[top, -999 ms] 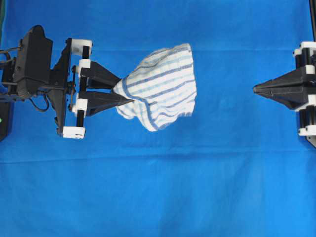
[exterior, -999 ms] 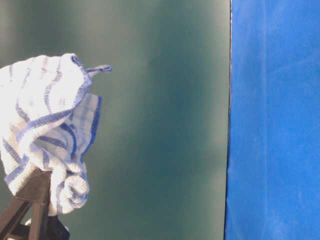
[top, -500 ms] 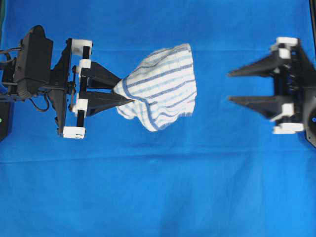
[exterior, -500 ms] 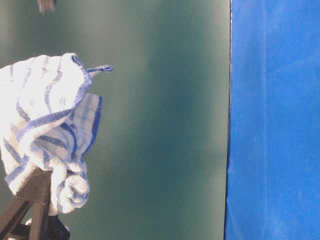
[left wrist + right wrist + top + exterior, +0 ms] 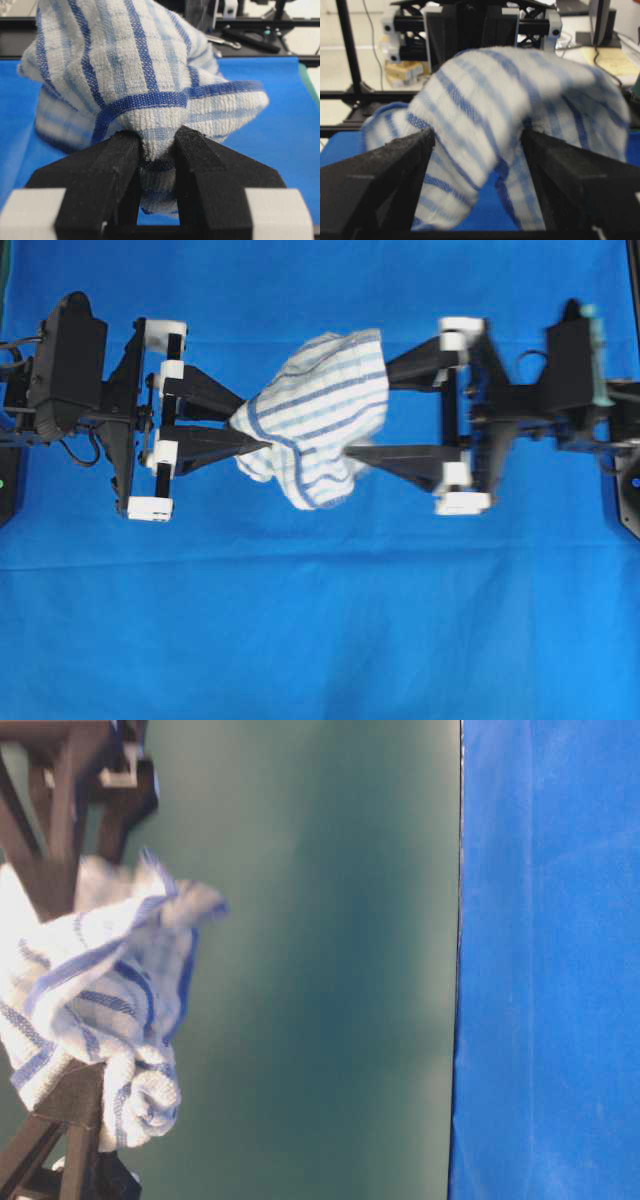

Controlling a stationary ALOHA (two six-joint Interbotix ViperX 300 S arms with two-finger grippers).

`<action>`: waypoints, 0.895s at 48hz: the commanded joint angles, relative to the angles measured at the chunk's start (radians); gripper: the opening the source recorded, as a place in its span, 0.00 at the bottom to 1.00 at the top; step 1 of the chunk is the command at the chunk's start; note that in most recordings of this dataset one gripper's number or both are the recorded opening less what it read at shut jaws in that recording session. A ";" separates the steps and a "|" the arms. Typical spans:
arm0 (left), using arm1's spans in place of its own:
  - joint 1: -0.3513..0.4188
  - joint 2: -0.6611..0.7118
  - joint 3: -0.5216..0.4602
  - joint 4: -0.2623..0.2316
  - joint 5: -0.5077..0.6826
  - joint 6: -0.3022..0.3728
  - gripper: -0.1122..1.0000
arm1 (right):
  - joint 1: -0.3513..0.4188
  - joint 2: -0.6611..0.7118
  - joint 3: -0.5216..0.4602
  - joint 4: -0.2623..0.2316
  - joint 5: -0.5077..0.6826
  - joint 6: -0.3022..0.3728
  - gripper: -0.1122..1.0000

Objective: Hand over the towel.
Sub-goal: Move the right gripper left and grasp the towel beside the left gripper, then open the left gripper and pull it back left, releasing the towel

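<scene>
Since a second ago your right gripper [image 5: 374,410] has come in from the right edge of the overhead view and spread its jaws from pinched together to wide apart; they now stand on either side of the towel's [image 5: 318,416] free end, not yet closed on it. Your left gripper [image 5: 250,422] has not moved and keeps its narrow pinch on a bunched corner of the towel, which hangs in the air between the two arms above the blue sheet [image 5: 320,620]. From the left wrist camera you see that corner squeezed between the black fingers [image 5: 107,170]. No writing or label can be read anywhere, and no container shows.
</scene>
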 commanded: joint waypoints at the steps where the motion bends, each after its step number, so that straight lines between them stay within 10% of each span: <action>1: -0.003 -0.006 -0.009 0.000 -0.012 0.002 0.21 | 0.000 0.034 -0.060 0.005 -0.009 0.000 0.75; 16: -0.003 -0.006 -0.009 0.002 -0.006 0.002 0.21 | -0.003 0.072 -0.097 0.008 0.008 -0.005 0.71; 28: -0.003 -0.006 -0.009 0.002 -0.005 0.002 0.21 | -0.005 0.071 -0.100 -0.008 0.026 -0.018 0.17; 43: 0.005 -0.006 -0.009 0.000 -0.012 0.000 0.21 | -0.005 0.071 -0.101 -0.008 0.032 -0.018 0.16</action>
